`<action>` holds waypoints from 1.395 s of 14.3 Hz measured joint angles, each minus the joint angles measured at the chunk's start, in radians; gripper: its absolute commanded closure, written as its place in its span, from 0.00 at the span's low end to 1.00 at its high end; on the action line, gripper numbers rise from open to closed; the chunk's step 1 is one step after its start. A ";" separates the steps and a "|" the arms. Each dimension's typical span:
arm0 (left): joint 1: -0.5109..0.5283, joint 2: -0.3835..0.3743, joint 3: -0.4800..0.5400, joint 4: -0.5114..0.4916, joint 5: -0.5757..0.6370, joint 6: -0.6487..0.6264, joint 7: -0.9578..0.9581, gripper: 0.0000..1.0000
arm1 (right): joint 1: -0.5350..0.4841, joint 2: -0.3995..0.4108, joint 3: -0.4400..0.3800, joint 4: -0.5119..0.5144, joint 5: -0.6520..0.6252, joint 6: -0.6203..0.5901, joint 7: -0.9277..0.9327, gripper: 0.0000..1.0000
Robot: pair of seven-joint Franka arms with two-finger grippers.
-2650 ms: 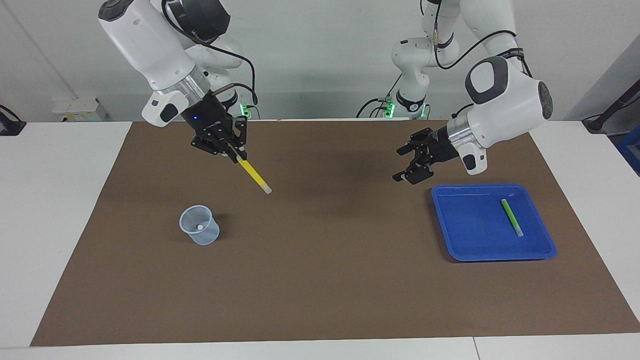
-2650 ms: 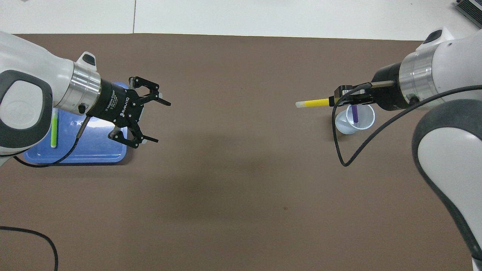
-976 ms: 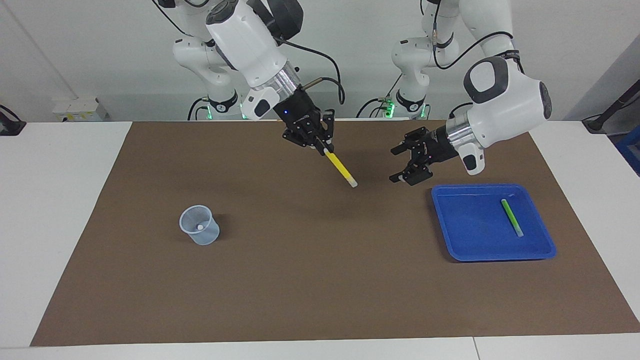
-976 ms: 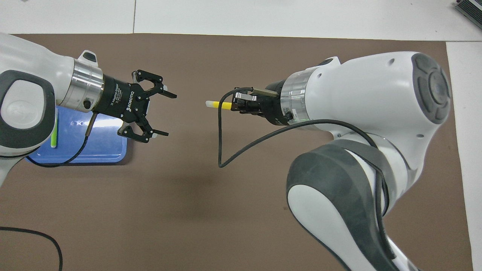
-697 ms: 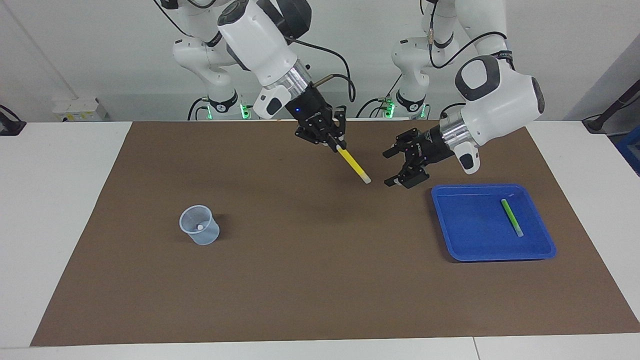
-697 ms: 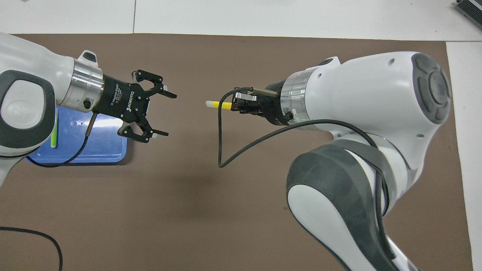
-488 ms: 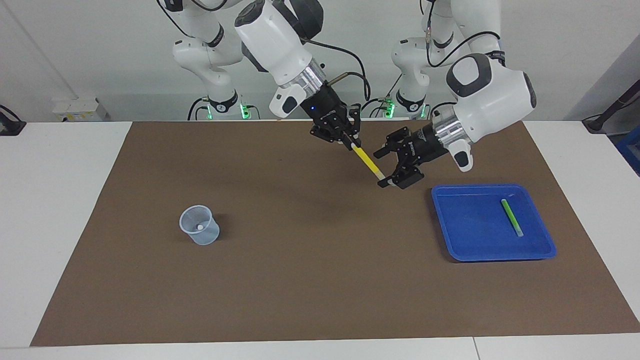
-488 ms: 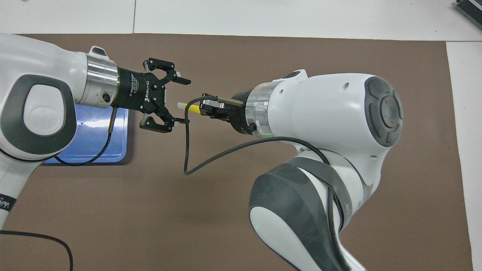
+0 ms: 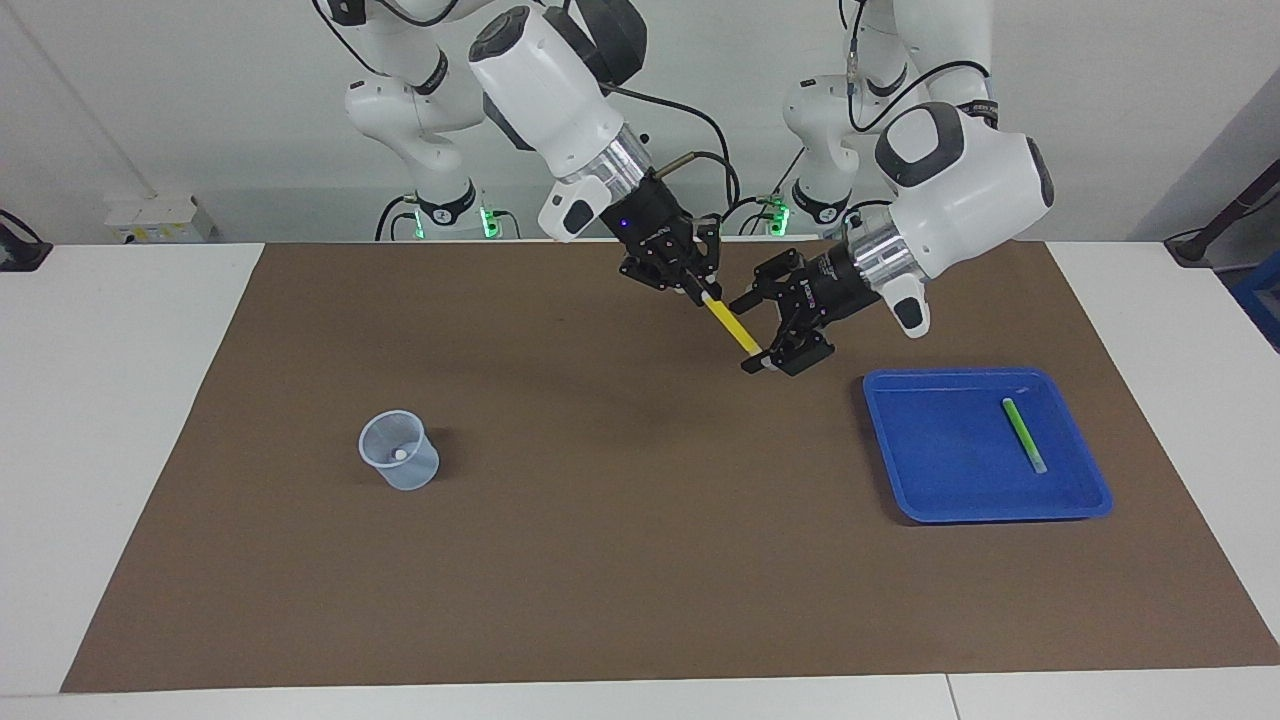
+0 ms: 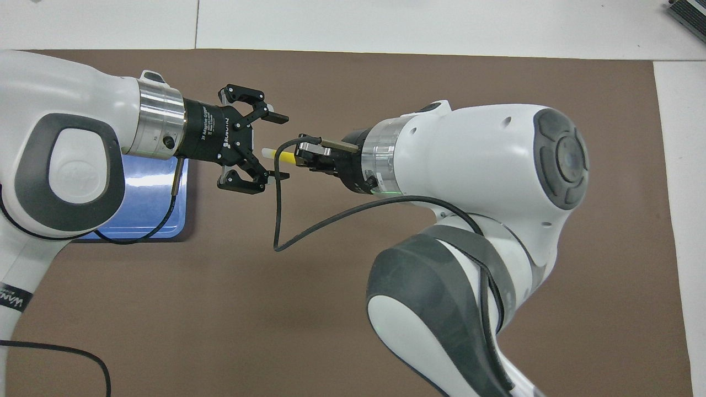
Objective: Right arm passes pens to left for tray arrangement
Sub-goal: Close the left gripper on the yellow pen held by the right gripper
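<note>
Two white Franka arms raised over a brown paper mat [image 9: 600,560] on a white table [image 9: 110,420]. Lettering readable on the left gripper's black body in the overhead view: "2F Adaptive Gripper" and "ROBOTIQ". Partial white lettering on a black band around the left arm's white link at the overhead view's lower edge, not legible in full. Right gripper [image 9: 703,291] [image 10: 298,156] up over the middle of the mat, fingertips pressed together on the coloured end of a slim yellow marker pen [image 9: 732,327] [image 10: 283,157], pen slanted downward with its whitish end toward the left gripper. Left gripper [image 9: 762,330] [image 10: 280,146] over the mat just beside the tray, jaws spread wide, one finger on each side of the pen's whitish end; contact between fingers and pen not determinable. Shallow bright blue plastic tray [image 9: 930,480] [image 10: 160,220] with raised rim at the left arm's end of the table, largely covered by the left arm in the overhead view. Contents of the tray: one slim green marker pen [image 9: 1023,434] lying flat near the edge away from the mat's centre. Small translucent bluish plastic cup [image 9: 399,450] upright at the right arm's end of the mat, well apart from both grippers. Contents of the cup: one purple marker pen with a whitish end. Black cable [image 10: 309,220] looped under the right wrist.
</note>
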 measured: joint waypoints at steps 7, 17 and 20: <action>-0.039 -0.021 0.000 -0.043 0.000 0.001 0.081 0.45 | 0.000 0.000 0.000 0.000 0.005 0.000 0.000 1.00; -0.020 -0.026 0.014 -0.045 0.000 0.000 0.085 1.00 | 0.000 0.000 0.000 0.000 0.006 0.000 0.000 1.00; -0.020 -0.031 0.013 -0.051 0.001 -0.012 0.096 1.00 | -0.002 0.003 -0.003 0.001 0.007 0.017 0.000 1.00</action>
